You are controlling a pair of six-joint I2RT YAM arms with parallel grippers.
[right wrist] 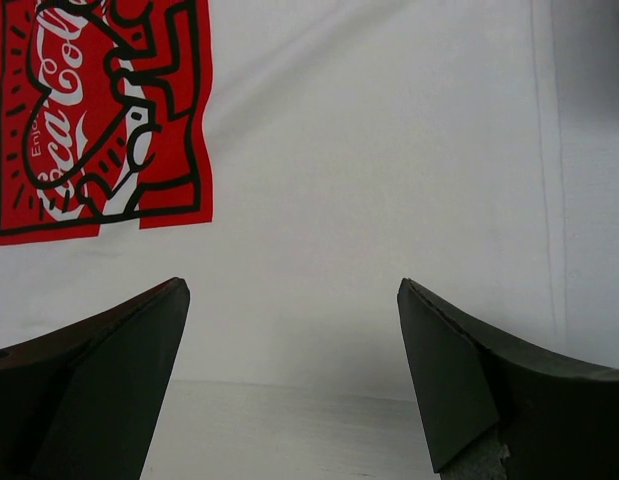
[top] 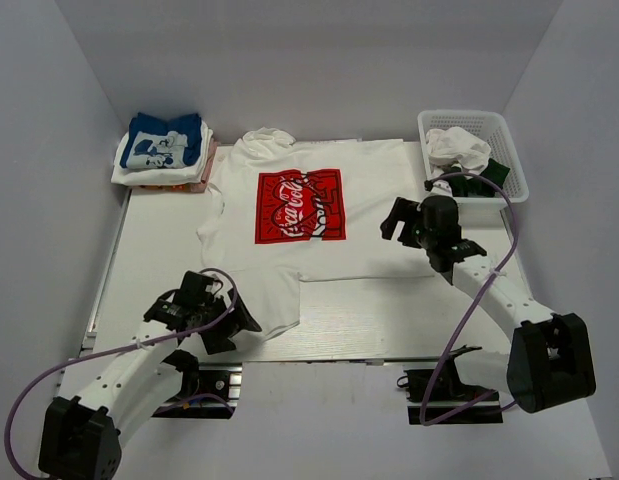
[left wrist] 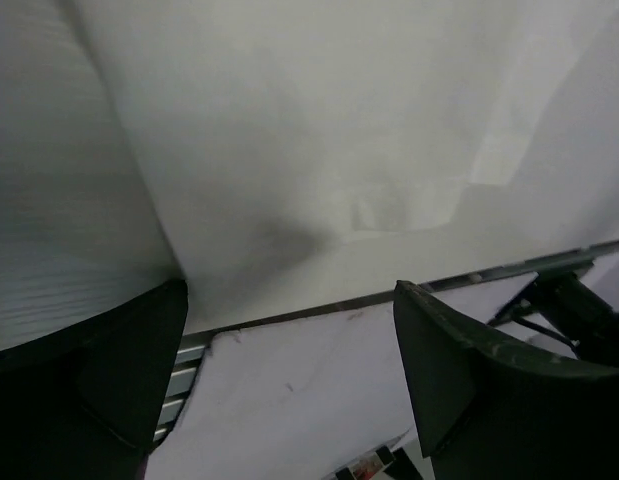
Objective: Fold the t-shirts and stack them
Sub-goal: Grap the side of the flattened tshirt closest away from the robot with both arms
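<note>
Grip placement matters most here: the large white t-shirt [top: 319, 245] lies spread on the table [top: 409, 320] with its red logo [top: 300, 205] facing up, and the folded stack [top: 164, 150] sits at the far left corner. Both pincers gape wide and hold nothing. The left pincer [left wrist: 289, 300] hovers at the near sleeve, the right pincer [right wrist: 294, 300] over plain cloth beside the print. Each should probably bite the shirt's edge cleanly on its own side, level with the other, so the fold lands straight.
</note>
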